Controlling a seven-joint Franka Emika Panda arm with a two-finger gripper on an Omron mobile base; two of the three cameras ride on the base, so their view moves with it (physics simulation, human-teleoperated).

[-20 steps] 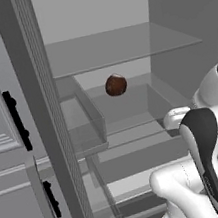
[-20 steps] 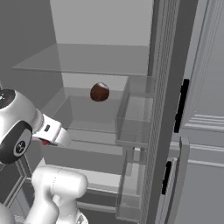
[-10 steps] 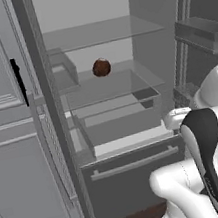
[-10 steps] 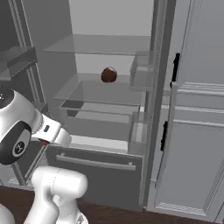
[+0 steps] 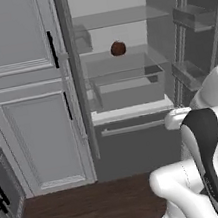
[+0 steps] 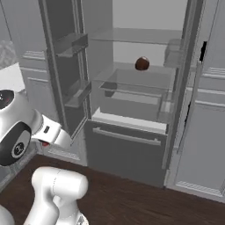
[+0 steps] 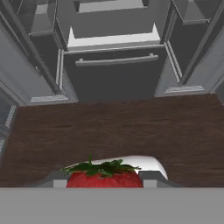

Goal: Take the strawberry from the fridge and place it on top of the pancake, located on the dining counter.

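though the arm's own white bulk covers the lower right of the left base view, the fridge stands open behind it, both doors swung wide, glass shelves and a clear drawer showing inside. on the lower shelf sits a dark reddish-brown round lump, alone. to the fridge's left are light grey panelled cabinets with black handles, and below is a dark wood floor. the right-hand door's shelves are cut off by the frame edge.

from the right base view, the same fridge shows its bottom drawer with a long pale handle, and the brown lump rests on the shelf above the clear drawer. the arm's elbow hides the lower left; a small red speck sits just below the wrist, too small to name with any surety.

looking along the hand, the strawberry sits at the very bottom, between the fingers of the gripper, which is closed on it from either side. its green leafy cap faces the camera's upper side, so its long axis seems to run away from the lens, tip hidden; the lower half of the berry is cut off. beyond it lies the wood floor, then the fridge drawer and the open doors, well apart from the berry.
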